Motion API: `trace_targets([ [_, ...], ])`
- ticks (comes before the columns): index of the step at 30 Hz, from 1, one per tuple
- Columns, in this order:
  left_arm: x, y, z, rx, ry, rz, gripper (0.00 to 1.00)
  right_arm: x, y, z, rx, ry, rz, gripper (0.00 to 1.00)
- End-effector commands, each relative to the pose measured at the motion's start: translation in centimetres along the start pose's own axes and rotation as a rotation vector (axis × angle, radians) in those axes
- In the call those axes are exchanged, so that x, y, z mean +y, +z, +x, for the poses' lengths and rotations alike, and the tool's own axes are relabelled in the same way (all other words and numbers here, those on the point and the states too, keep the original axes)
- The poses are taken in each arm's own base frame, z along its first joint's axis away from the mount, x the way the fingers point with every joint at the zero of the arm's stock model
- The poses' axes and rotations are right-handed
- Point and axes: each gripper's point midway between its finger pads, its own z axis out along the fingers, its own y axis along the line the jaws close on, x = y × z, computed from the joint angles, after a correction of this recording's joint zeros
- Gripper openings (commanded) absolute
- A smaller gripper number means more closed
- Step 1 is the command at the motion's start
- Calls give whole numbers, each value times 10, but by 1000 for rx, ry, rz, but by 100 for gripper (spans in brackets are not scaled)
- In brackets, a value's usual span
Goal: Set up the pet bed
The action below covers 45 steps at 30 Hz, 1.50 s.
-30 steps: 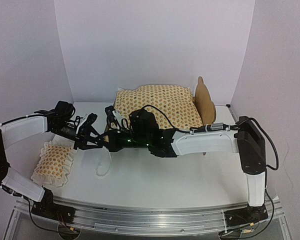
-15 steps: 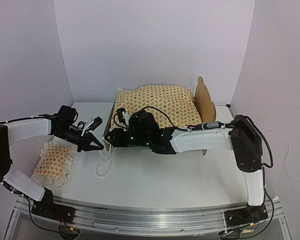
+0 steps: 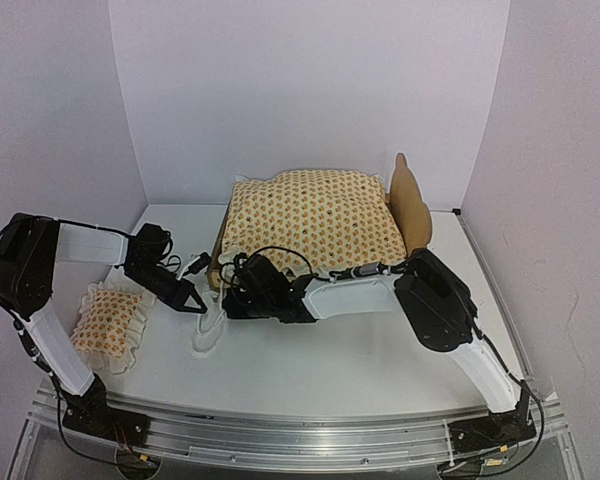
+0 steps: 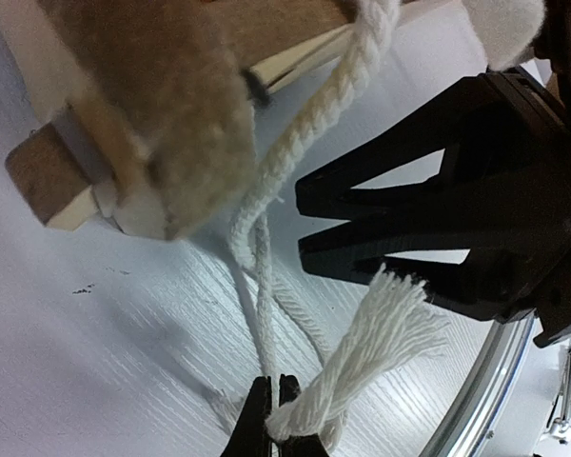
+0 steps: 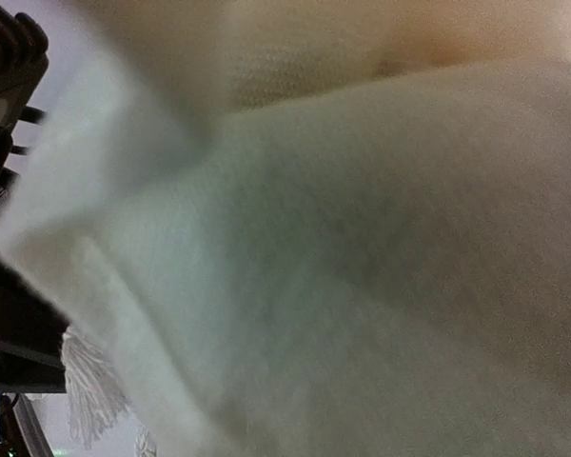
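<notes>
The pet bed stands at the back middle, its scalloped headboard on the right, with the orange-patterned cushion lying on it. The left wrist view shows the bed's near left corner and a white cord tie hanging from the cushion. My left gripper is shut on this cord near its tassel, low over the table. My right gripper is beside the cord, fingers part open with nothing seen between them. In the top view it is at the bed's left corner. The right wrist view is filled with blurred cream fabric.
The small matching ruffled pillow lies on the table at the left, near the left arm. A loop of white cord trails on the table in front of the bed. White walls enclose the back and both sides.
My left gripper has moved down and right to the cord by the bed's corner. My right arm has folded in, and its gripper has slid lower at the bed's left corner.
</notes>
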Motion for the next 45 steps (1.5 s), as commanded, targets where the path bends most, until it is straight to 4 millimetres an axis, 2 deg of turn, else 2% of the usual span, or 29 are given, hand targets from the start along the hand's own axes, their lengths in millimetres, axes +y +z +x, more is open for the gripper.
trace_targets([
  [1,5,-5,-14,-26,-18,-39,0,15,8,-15,-47,-31,-28,25],
  [6,7,-5,-15,-32,-29,-51,0,13,15,-21,-81,-59,-7,31],
  [10,9,-4,-15,-29,-38,-53,0,14,22,-26,-106,-73,-4,31],
  [14,10,-3,-15,-27,-37,-58,0,5,24,-26,-118,-65,32,32],
  [17,11,-3,-16,-28,-36,-57,0,-4,21,-27,-136,-55,75,36],
  [20,12,-2,-18,-30,-26,-57,0,2,26,-27,-131,-77,51,37],
  [22,14,-1,-20,-29,-19,-61,0,8,35,-22,-110,-98,11,34],
  [24,17,0,-21,-23,-19,-71,0,15,40,-20,-98,-94,-20,26],
  [26,20,1,-23,-19,-21,-77,0,13,42,-20,-97,-85,-20,13],
  [29,20,0,-27,-23,-19,-81,0,22,32,-26,-97,-109,-41,0],
  [34,22,-3,-31,-33,-5,-93,0,63,-15,-45,-101,-180,-183,0],
  [37,20,-2,-41,-47,32,-91,0,81,-41,-46,-80,-225,-270,0],
  [42,-7,-2,-59,-70,198,-57,0,106,-78,-57,-96,-274,-380,0],
  [45,-21,-2,-65,-74,246,-15,0,116,-91,-65,-110,-299,-418,0],
])
